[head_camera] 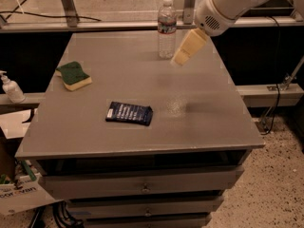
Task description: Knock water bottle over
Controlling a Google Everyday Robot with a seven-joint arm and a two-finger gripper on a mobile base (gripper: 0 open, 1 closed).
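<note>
The water bottle [166, 28] stands upright near the far edge of the grey table [137, 94]. It is clear and ribbed, with a white cap and a dark label band. My gripper [182, 57] hangs from the white arm at the upper right. Its cream-coloured fingers point down and left, just to the right of the bottle's lower half, well above the tabletop. It holds nothing, and there is still a small gap to the bottle.
A green and yellow sponge [74, 75] lies at the left of the table. A dark blue packet [129, 113] lies near the middle front. A small white pump bottle [10, 88] stands off the table at the far left. Drawers [142, 186] sit below the tabletop.
</note>
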